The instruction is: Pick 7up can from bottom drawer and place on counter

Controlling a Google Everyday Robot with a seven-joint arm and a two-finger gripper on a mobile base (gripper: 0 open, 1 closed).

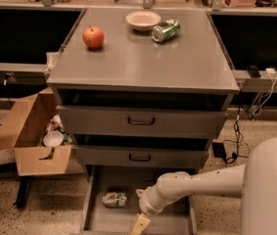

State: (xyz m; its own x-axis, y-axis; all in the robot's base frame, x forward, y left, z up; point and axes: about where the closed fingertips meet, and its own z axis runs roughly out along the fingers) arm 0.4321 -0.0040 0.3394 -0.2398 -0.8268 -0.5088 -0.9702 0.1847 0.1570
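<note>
The 7up can point(115, 199), dented and pale whitish-green, lies on its side on the floor of the open bottom drawer point(167, 223), towards its left. My gripper point(139, 225) hangs over the drawer near its front edge, right of and in front of the can, apart from it. Both tan fingers and its white wrist show near the bottom of the view. The white arm reaches in from the lower right. The grey counter point(143, 62) tops the cabinet.
On the counter sit a red apple point(93, 37), a white bowl point(143, 20) and a shiny green can point(166, 30) on its side. Two shut drawers with black handles point(141, 121) sit above. An open cardboard box point(35, 136) with rubbish stands left of the cabinet.
</note>
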